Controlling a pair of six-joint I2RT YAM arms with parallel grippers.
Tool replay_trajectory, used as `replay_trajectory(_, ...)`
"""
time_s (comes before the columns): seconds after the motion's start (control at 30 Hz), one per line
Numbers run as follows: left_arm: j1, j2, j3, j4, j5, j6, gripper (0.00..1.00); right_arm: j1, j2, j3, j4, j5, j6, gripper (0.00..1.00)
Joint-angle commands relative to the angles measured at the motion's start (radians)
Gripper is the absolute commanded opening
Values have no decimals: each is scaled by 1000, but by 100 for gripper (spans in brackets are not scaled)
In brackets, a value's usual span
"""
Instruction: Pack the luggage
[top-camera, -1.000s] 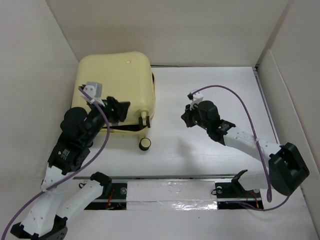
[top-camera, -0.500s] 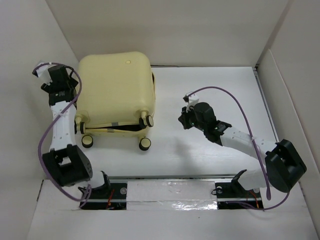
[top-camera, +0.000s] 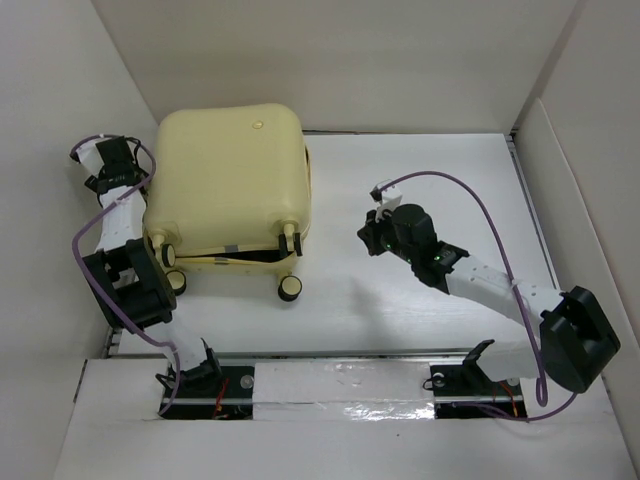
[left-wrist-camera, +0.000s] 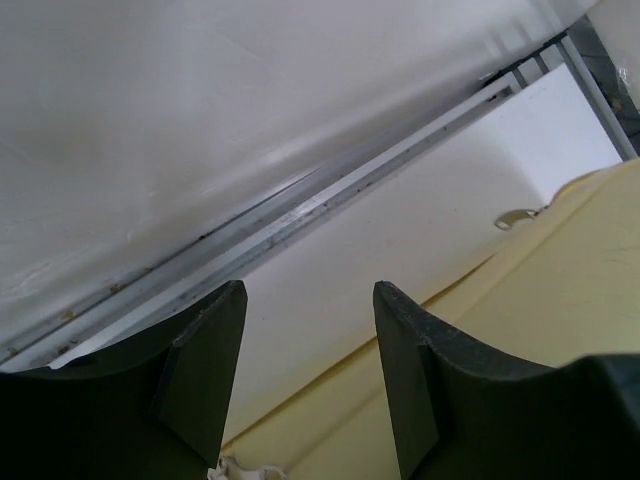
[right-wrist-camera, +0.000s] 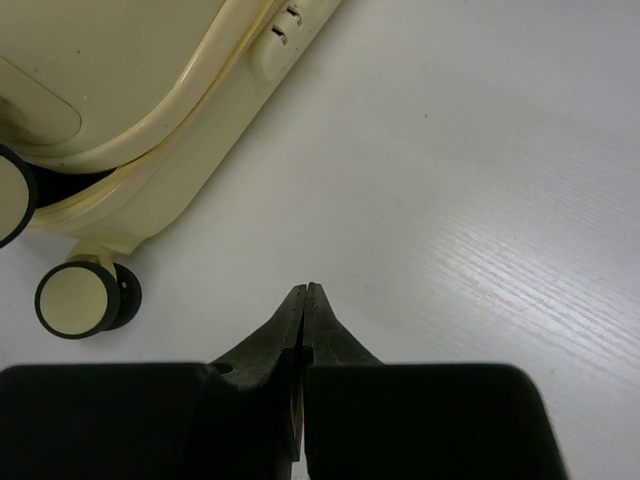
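**Fig. — Colours in the luggage scene**

Luggage: pale yellow shell, plain, w/ a dark line along the seam. Wheels: cream faces, black rims. Table: white, w/ faint fine grain lines seen close up. Arms: white links, black joints. Left pincer & right pincer: black, matt. Cables: purple. Walls: off-white, plain. Rail at table edge: grey metal, a few dark specks.
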Motion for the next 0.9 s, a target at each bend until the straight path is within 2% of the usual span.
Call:
replay_trajectory(0.0, -4, 11, -81, -32, 98, 16, 50, 10, -25, 9, 67, 33, -15, 0)
replay_trajectory(0.13, -4, -3, -187, -24, 165, 2, 51, 10, -32, 18, 40, 57, -17, 0)
replay_trajectory(0.23, -47, -57, -282, 14, 235, -12, 51, -2, -63, 15, 12, 90, -20, 0)
replay_trajectory(0.33, -136, -123, -376, 52, 314, -49, 51, -57, -112, -5, 4, 97, -15, 1)
replay_trajectory(0.43, -277, -172, -435, 22, 307, -53, 52, -131, -158, -22, -19, 85, -11, 3)
replay_trajectory(0.47, -297, -186, -441, 5, 308, -59, 52, -151, -167, -25, -25, 62, -12, 3)
replay_trajectory(0.5, -312, -202, -479, 3, 368, -70, 52, -183, -172, -26, -28, 45, -9, 3)
replay_trajectory(0.63, -335, -343, -597, 67, 462, -107, 52, -215, -163, -31, -25, 21, 3, 5)
replay_trajectory(0.77, -348, -484, -694, 78, 509, -128, 52, -296, -70, 4, -43, 25, 31, 19)
replay_trajectory(0.87, -357, -563, -766, 104, 567, -159, 53, -383, -29, 30, -46, 39, 47, 24)
